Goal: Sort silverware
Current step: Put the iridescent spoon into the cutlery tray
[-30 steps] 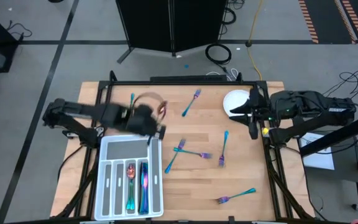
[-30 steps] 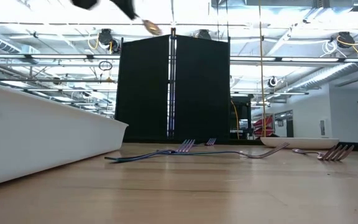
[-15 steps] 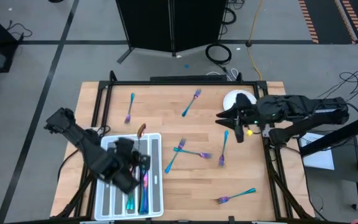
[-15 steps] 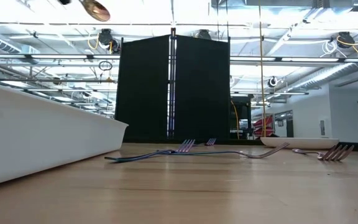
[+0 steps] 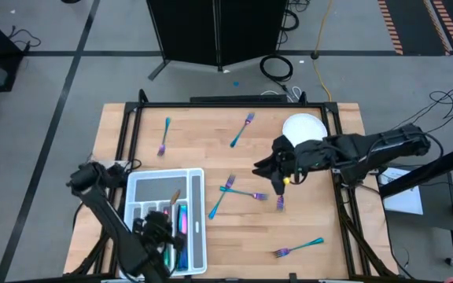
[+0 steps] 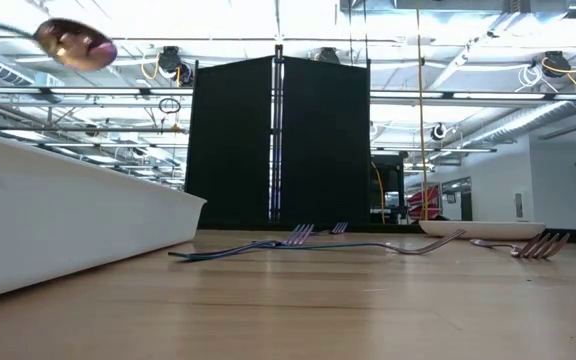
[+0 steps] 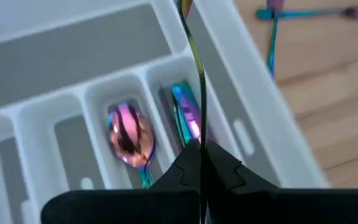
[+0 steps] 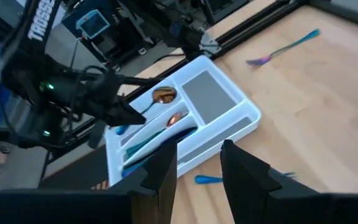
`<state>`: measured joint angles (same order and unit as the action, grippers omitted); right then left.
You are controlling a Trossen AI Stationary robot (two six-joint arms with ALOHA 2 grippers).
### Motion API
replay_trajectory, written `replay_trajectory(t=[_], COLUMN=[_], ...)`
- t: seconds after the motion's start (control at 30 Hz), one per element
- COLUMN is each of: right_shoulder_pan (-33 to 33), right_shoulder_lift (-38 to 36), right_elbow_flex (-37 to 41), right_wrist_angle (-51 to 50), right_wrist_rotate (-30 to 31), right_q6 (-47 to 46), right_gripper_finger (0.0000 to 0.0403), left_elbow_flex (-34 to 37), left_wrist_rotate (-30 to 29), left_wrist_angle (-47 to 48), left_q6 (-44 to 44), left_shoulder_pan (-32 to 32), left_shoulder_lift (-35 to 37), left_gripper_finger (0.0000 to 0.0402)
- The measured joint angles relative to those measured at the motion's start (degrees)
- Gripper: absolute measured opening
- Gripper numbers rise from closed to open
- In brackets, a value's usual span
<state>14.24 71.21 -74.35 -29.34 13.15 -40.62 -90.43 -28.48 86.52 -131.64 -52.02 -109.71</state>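
My left gripper [image 5: 162, 226] hovers over the white compartmented tray [image 5: 199, 244], shut on a spoon with a coppery bowl [image 5: 175, 195]. The bowl also shows high up in the low view [image 6: 73, 42]. In the tray lie a pink spoon [image 7: 129, 127] and teal-purple pieces [image 7: 185, 115]. My right gripper [image 5: 264, 168] is open, above the table's middle, left of the white plate [image 5: 305, 126]. Rainbow forks lie flat on the wood: two crossed [image 5: 238, 193], one by my right gripper [image 5: 280, 201], and others [image 5: 163, 135] [image 5: 242, 130] [image 5: 297, 248]. My left gripper pinches the spoon's slim handle [image 7: 201, 140] between its two shut fingers. The handle's free end is hidden behind the fingers. The spoon juts forward in line with the fingers, bowl [image 7: 185, 6] foremost, toward the table's far edge. It is lifted clear above the tray's compartments.
The tray sits at the table's near left [image 8: 229, 127], its tall wall filling the left of the low view [image 6: 68, 220]. The plate rests at the far right. Bare wood lies between the scattered forks.
My left gripper has carried the spoon from beyond the tray's far end toward the table's near edge, and it is now over the tray. My right gripper has moved from beside the plate toward the table's left, over the forks in the middle.
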Motion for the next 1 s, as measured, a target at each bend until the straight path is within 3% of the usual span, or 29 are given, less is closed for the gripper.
replay_trajectory(t=[0.43, 0.77, 1.0], right_shoulder_pan=[3.78, 4.48, 5.10], right_shoulder_lift=[0.93, 0.93, 0.93], right_elbow_flex=[0.00, 0.00, 0.00], right_wrist_angle=[1.25, 1.31, 1.29], right_wrist_rotate=[0.02, -0.11, -1.31], right_q6=[-6.15, -6.76, -5.92], right_gripper_finger=[0.0109, 0.0109, 0.0109], left_elbow_flex=[0.02, 0.02, 0.02], left_wrist_rotate=[8.59, 11.60, 14.34], left_wrist_angle=[-5.56, -11.53, -10.17], left_q6=[-0.08, 0.15, 0.12], left_shoulder_pan=[-2.91, -2.85, -2.75], left_shoulder_lift=[-10.64, -11.74, -12.17], left_gripper_finger=[0.0002, 0.0002, 0.0002])
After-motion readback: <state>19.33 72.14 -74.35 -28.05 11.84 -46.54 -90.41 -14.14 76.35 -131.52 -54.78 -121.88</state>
